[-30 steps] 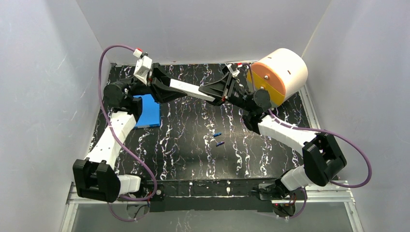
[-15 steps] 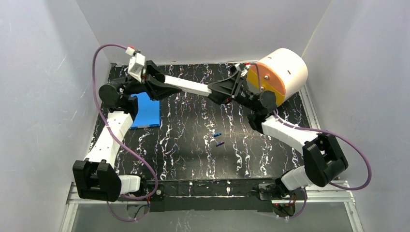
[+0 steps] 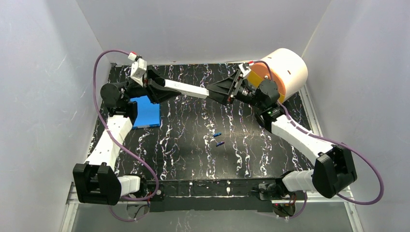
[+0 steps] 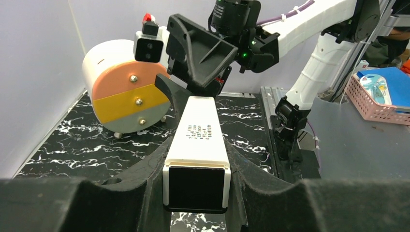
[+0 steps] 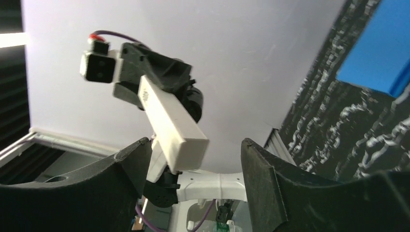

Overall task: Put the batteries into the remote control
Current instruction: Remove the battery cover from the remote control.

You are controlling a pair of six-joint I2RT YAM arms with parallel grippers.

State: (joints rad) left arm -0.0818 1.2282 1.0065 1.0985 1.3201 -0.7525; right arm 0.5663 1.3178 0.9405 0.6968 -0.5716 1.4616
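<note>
Pinching one end of the remote control [image 3: 186, 89], L gripper [image 3: 154, 85] holds it aloft, long axis aimed into R gripper [image 3: 216, 93], jaws spread round far end. Batteries [image 3: 218, 139] lie on table [image 3: 183, 145] below, slightly R of centre.

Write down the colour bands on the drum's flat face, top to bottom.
The drum face shows pink, yellow-orange, then grey; left wrist view shows it best.

The remote control [image 3: 186, 89], clamped in the left gripper [image 3: 163, 87], has barely moved. The right gripper [image 3: 211, 93] has opened at its right end. The right arm [image 3: 295, 135] has stretched out, its elbow now nearer and further right, and its wrist covers more of the drum [image 3: 292, 67].
</note>
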